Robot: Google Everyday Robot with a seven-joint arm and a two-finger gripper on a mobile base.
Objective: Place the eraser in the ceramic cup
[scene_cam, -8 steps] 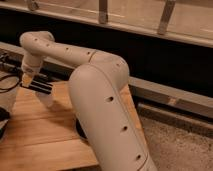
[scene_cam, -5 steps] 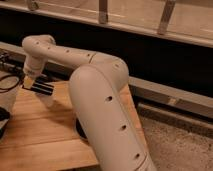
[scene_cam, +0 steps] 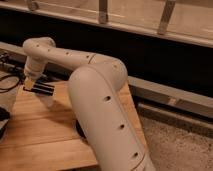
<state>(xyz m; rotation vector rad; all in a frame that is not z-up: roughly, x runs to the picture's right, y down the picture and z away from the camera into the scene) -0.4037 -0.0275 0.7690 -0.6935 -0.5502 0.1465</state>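
Observation:
My gripper (scene_cam: 40,88) hangs at the end of the white arm (scene_cam: 95,95), over the far left part of the wooden table (scene_cam: 40,130). It is dark and points down and to the right, well above the wood. The eraser does not show in this view; the ceramic cup shows partly, just below the gripper. The arm's thick white link fills the middle of the view and hides the table behind it.
A dark round thing (scene_cam: 80,129), perhaps a bowl, peeks out from behind the arm on the table. Another dark object (scene_cam: 3,120) lies at the table's left edge, with cables (scene_cam: 7,82) beyond. A dark wall and rail run behind; speckled floor (scene_cam: 175,140) lies to the right.

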